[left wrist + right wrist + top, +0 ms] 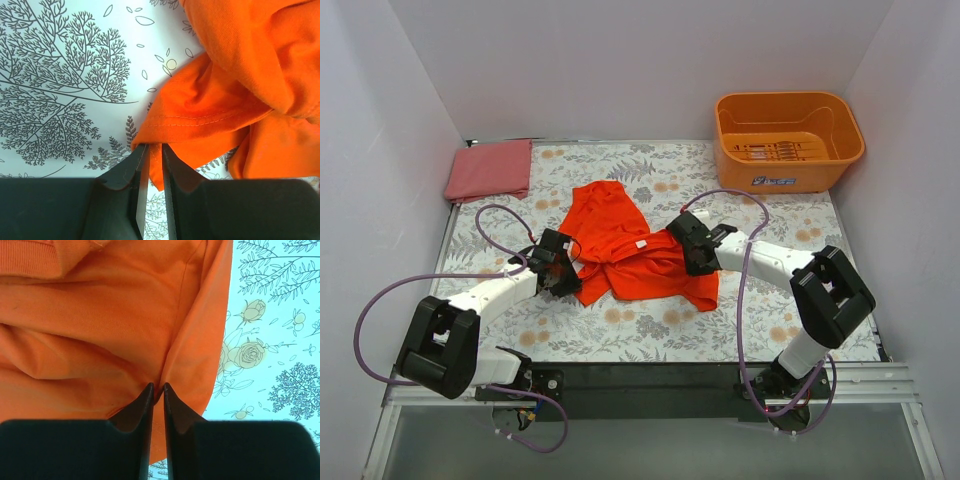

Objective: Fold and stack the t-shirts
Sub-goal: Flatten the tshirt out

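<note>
Holdings on the floral table cover [650,330], counted.

T-shirts: two.
- One orange-red t-shirt [625,250], unfolded and rumpled, lying at the middle of the cover between my two arms.
- One pinkish-red t-shirt [490,168], a folded rectangle at the far left corner, well apart from the first.

Grippers: two, both mine.
- My left gripper [155,150]: jaws drawn to a narrow slit, pinching the stitched hem at the left edge of the orange-red t-shirt. A strip of cloth shows between the fingers.
- My right gripper [158,387]: jaws nearly together, nipping a fold of the same shirt on its right side.

Tubs: one orange plastic tub [788,140], upright at the far right corner, apart from both shirts.

Cables: two purple cables [365,320], one looping beside each arm.
</note>
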Motion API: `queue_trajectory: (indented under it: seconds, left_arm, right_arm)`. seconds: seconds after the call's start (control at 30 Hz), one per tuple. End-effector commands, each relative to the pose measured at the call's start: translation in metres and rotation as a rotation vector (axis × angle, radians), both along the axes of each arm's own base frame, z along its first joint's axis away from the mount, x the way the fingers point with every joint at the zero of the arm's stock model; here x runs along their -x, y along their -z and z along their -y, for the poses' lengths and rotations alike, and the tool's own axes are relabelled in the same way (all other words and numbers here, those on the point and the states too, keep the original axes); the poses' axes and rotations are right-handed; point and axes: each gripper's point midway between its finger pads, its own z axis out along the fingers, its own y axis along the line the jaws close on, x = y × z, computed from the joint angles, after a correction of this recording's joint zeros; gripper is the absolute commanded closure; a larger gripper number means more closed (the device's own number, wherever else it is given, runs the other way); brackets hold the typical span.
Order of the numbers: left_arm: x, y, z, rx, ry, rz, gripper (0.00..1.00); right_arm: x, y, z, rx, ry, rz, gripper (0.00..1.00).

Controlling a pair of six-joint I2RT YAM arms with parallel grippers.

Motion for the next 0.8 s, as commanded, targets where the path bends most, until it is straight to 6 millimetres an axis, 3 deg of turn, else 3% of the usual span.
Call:
queue_trajectory:
  seconds: [0.0,0.23,0.37,0.47,0.57,0.77]
  left_arm:
    - [0.001,0.000,-0.006,-0.020,-0.012,0.004,0.85]
    - [0.001,0.000,-0.006,-0.022,-0.014,0.005,0.86]
    - [0.001,0.002,-0.008,-0.031,-0.019,0.000,0.96]
    - [0.004,0.005,-0.008,-0.035,-0.011,-0.020,0.98]
    - [0.005,0.008,-0.009,-0.048,-0.009,-0.036,1.00]
    - [0.007,0.012,-0.019,-0.111,-0.009,-0.066,1.00]
  right_arm:
    - [-0.004,0.001,0.000,-0.022,0.007,0.008,0.82]
    - [-0.005,-0.002,0.012,-0.013,0.025,0.019,0.98]
    - [-0.013,-0.015,0.043,0.024,0.074,0.061,0.99]
    - [-0.019,-0.018,0.086,0.050,0.152,0.068,0.99]
    - [-0.022,-0.016,0.142,0.082,0.288,0.058,0.99]
    - [-0.031,-0.024,0.198,0.077,0.428,0.068,0.99]
